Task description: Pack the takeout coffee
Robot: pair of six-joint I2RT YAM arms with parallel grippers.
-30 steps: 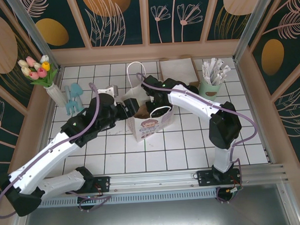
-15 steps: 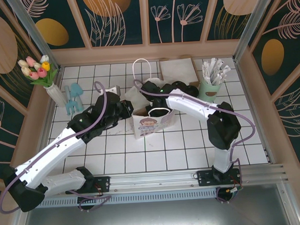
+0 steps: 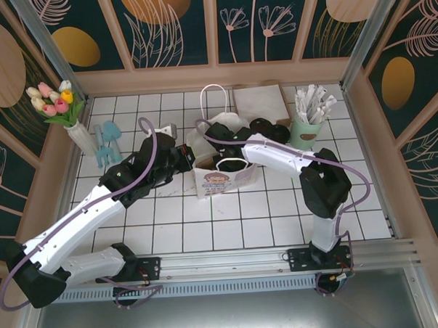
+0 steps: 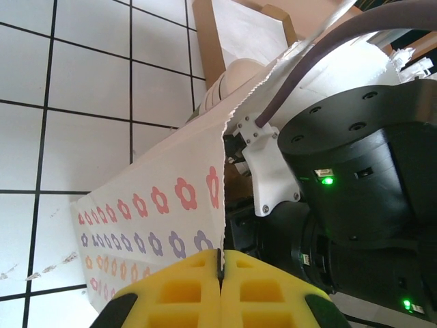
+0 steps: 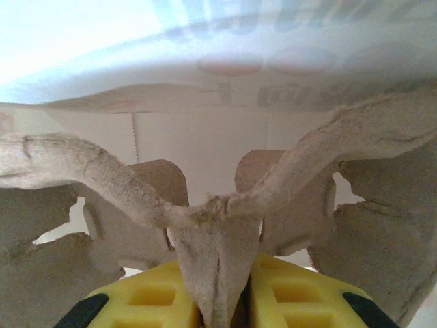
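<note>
Viewing from top: takeout coffee [image 3: 279, 133] on desk [image 3: 279, 205] just behind paper bag [image 3: 221, 180], not yet packed. Left wrist: left pincer [image 4: 220, 266] clamped on bag rim. Right wrist: right pincer [image 5: 217, 294] clamped on pulp carrier [image 5: 102, 178] inside bag. Risk: tearing rim or snagging carrier through uneven pull.

Staged robot test cell, apparently dressed as a café counter. Indicators: an aluminium extrusion rail [image 3: 230, 259] on the base side of the left gripper [image 3: 184, 154]. A white tiled tabletop [image 3: 279, 219] lies beneath it. Painted botanical wall panels [image 3: 170, 35] stand beyond it. A tulip vase [image 3: 82, 136] is far to its left, and a mint cup of white sticks [image 3: 305, 131] is to its right.
</note>
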